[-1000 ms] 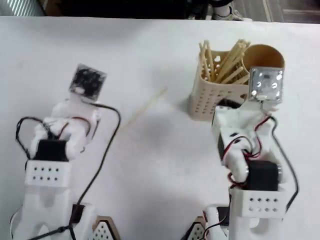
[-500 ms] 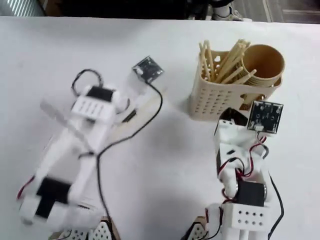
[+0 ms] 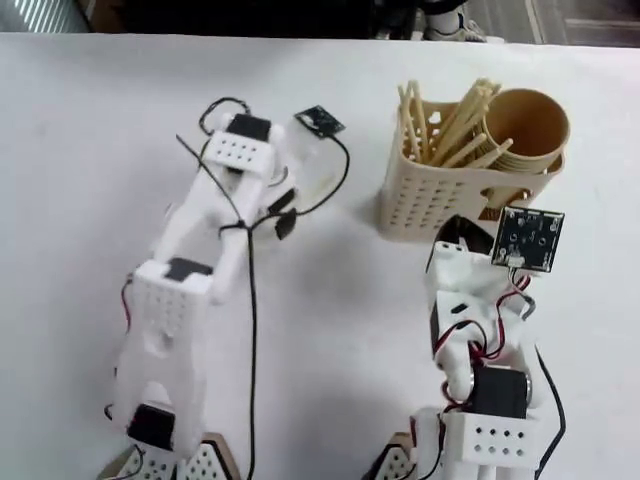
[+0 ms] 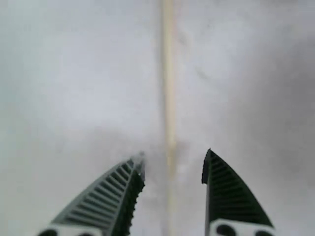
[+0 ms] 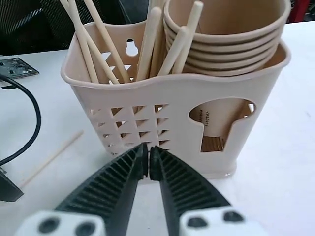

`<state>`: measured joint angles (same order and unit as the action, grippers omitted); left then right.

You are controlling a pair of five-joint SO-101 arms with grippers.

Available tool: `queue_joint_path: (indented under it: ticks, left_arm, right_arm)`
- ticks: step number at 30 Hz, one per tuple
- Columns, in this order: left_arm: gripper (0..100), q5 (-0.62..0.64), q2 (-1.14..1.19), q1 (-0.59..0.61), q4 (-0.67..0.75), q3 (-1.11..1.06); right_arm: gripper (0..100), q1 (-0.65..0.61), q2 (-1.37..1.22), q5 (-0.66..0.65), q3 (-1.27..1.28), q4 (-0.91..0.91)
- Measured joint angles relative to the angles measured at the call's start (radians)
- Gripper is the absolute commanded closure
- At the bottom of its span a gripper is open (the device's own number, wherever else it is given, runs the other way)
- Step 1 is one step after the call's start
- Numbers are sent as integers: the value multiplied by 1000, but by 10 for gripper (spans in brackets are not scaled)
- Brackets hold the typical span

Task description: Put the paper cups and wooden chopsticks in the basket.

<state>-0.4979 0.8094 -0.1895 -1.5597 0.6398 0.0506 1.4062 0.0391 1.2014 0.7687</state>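
One loose wooden chopstick [image 4: 168,73] lies flat on the white table, and in the left wrist view it runs between the fingers of my open left gripper [image 4: 172,166], which hangs just above it. In the high view my left arm [image 3: 235,190] stretches over that spot, left of the basket. The beige perforated basket [image 3: 440,200] holds several chopsticks [image 5: 98,44] and a stack of paper cups [image 5: 226,34]. My right gripper [image 5: 148,158] is shut on nothing, low in front of the basket [image 5: 147,98], a short way from its wall. The loose chopstick [image 5: 51,157] also lies to the basket's side.
My left arm's black cable [image 3: 250,300] trails across the middle of the table. A small circuit board [image 3: 320,121] on that arm sits near the basket's left side. The table's far edge [image 3: 200,36] borders a dark room.
My left arm has swung from its folded spot at the left out to the loose chopstick. My right arm has drawn back from the basket toward its base.
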Motion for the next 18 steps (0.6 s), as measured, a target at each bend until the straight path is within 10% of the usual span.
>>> queue_joint_path:
  ticks: [18]
  left_arm:
    - [978, 2, 428, -26, -233, 646]
  right_arm:
    - [981, 0, 0, 0, 0, 0]
